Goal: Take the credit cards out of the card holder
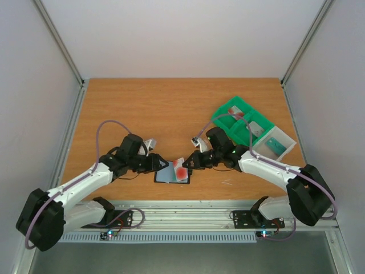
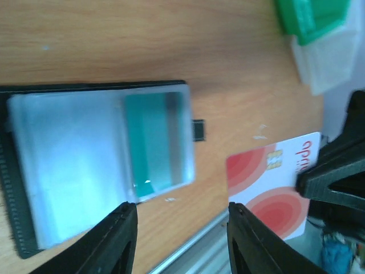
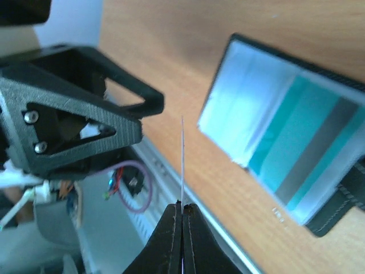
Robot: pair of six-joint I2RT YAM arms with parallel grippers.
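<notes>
— Fingers (image 3: 169,240) of the right gripper (image 3: 182,208): how do they stand?

— Pressed together on the pale card (image 2: 272,191), pinching one long edge. From the right wrist the card shows edge-on, a thin line rising from the fingertips.

— Where is that card?

— Wholly out of the card holder (image 2: 85,165) and held above the holder's half on the right arm's side. Round red marks show on its face.

— And the left gripper (image 2: 182,231)?

— Its fingers (image 2: 121,240) are spread, with nothing between them. They hang at the holder's edge without touching it, one finger near the holder's corner and the other near the pale card.

— The holder itself?

— It lies open and flat on the wooden table (image 1: 171,108), blue-grey lining up and black rim around it. The teal card (image 2: 149,140) sits in the pocket on the half of the holder nearer the pale card.

— Anything farther out?

— A green tray (image 1: 242,123) stands well apart from the holder, beyond the right arm toward the far right of the table.
</notes>
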